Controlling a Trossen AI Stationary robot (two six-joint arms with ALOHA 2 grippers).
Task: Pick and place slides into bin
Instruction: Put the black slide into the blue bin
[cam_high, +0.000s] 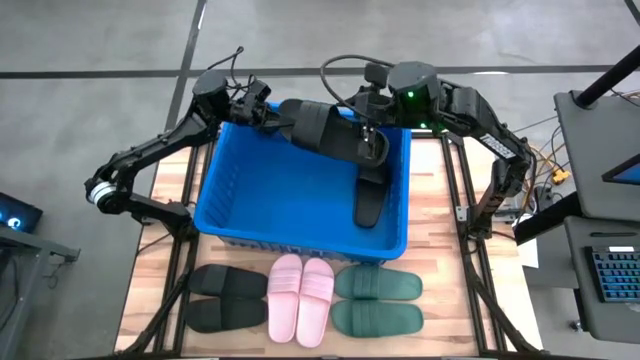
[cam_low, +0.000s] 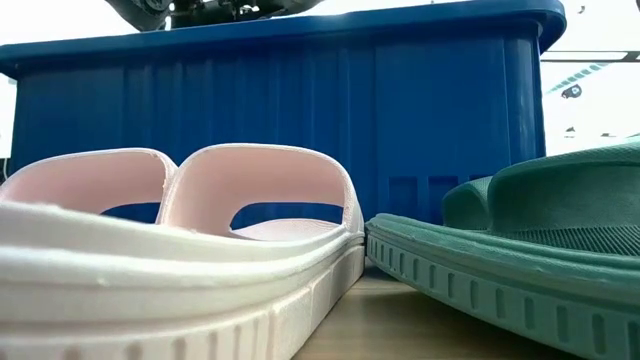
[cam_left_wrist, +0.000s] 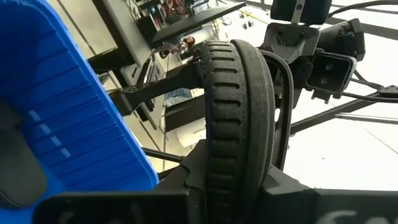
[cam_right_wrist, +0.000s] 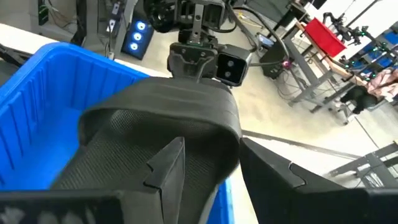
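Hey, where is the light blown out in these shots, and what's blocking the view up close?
Low view: the room above the bin is washed out white; the pink slides fill the foreground. Left wrist view: the black slide blocks the middle, with bright floor glare beside it. High view: evenly lit.

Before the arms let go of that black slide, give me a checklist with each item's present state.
1. Black slide held over the blue bin: ok, it hangs above the bin's far edge.
2. Left gripper shut on the slide's end: ok, the left wrist view shows the sole clamped between its fingers.
3. Right gripper on the slide's other end: ok, its fingers straddle the strap in the right wrist view.
4. Landing room in the bin: ok, another black slide lies along the right side; the rest of the floor is bare.
5. Slides left on the table: not ok, the black pair, pink pair and green pair wait in front of the bin.
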